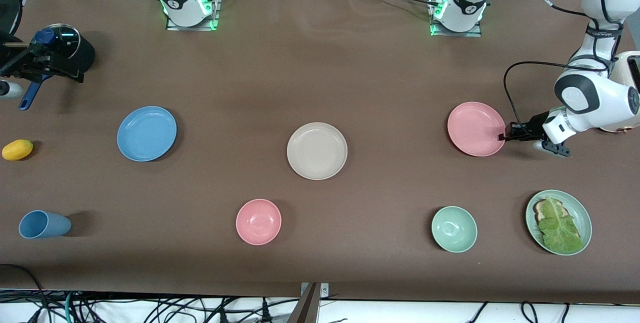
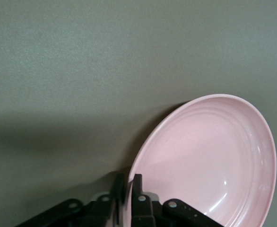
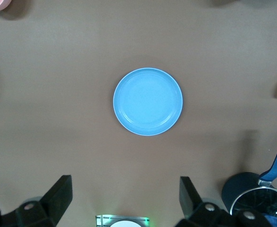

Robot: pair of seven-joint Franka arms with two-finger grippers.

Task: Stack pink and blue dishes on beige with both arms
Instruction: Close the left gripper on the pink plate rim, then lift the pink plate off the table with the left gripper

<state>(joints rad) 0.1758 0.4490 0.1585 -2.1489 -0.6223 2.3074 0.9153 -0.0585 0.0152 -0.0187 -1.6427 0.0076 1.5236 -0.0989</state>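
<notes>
Counter (image 1: 320, 63): brown matte surface, both arm bases along one edge
Beige plate (image 1: 317, 151): flat on the counter at mid-length, bare, nothing stacked on it
Pink plate (image 1: 476, 129): on the counter toward the left arm's end, well apart from the beige plate; rim nipped at the edge that faces that end
Left pincer (image 1: 505, 136): low at the pink plate's rim, fingers pressed on the rim from both faces; in the left wrist view the pincer (image 2: 127, 191) straddles the rim of the pink plate (image 2: 209, 161), which shows tilted in that view
Blue plate (image 1: 147, 133): flat on the counter toward the right arm's end, well apart from the beige plate, untouched
Right pincer (image 3: 125, 195): high over the counter, fingers spread wide with nothing between them; the blue plate (image 3: 148, 101) lies below it in the right wrist view
Pink bowl (image 1: 258, 221): nearer to the front camera than the beige plate
Green bowl (image 1: 454, 229): nearer to the front camera than the pink plate
Green plate (image 1: 580, 208): beside the green bowl at the left arm's end, carrying toast with a lettuce leaf (image 1: 559, 228)
Blue cup (image 1: 44, 224): on its side at the right arm's end
Lemon (image 1: 17, 149): beside the blue plate, apart from it
Dark pan (image 1: 65, 45): glass lid, blue handle, at the right arm's end
</notes>
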